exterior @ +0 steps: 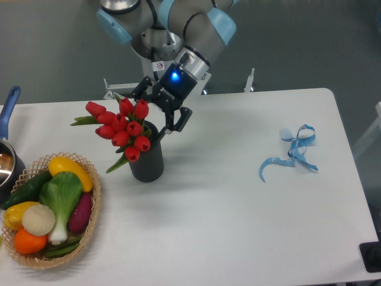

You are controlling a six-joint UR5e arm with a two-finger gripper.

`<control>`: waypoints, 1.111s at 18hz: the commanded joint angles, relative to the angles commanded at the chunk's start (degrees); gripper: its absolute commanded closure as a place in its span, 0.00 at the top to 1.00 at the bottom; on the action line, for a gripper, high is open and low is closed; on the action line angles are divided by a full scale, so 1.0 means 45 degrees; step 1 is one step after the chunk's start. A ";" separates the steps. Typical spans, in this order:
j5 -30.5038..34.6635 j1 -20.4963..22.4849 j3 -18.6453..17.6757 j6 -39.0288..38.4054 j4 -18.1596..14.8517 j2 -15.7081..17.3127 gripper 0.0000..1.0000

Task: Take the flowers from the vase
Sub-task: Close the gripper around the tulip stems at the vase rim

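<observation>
The step in hand is the approach: the gripper (pixel 156 111) hangs with its fingers spread apart and empty, just at the one-o'clock side of the flowers (pixel 121 128), the nearer finger close against the top buds (whether it touches them I cannot tell). The red tulips stand in the vase (pixel 147 155), leaning out toward ten o'clock, so the bunch overhangs the vase mouth on that side.

Next, I judge, the fingers must come down around the stems or the gathered buds, then close — gently, since the buds look easy to crush — and lift straight up so the vase does not tip.

Nearby: a wicker basket (pixel 90 218) of vegetables at seven o'clock from the vase, close enough to matter if the bunch swings that way; a blue ribbon (pixel 291 152) far off at three o'clock — no obstacle.
</observation>
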 joint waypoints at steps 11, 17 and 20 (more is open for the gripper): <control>0.0000 -0.0255 0.0313 -0.0058 0.0000 -0.0158 0.00; -0.0098 -0.0235 0.0742 -0.0878 -0.0020 0.0194 0.00; -0.0351 -0.0138 0.0995 -0.1850 -0.0020 0.0525 0.00</control>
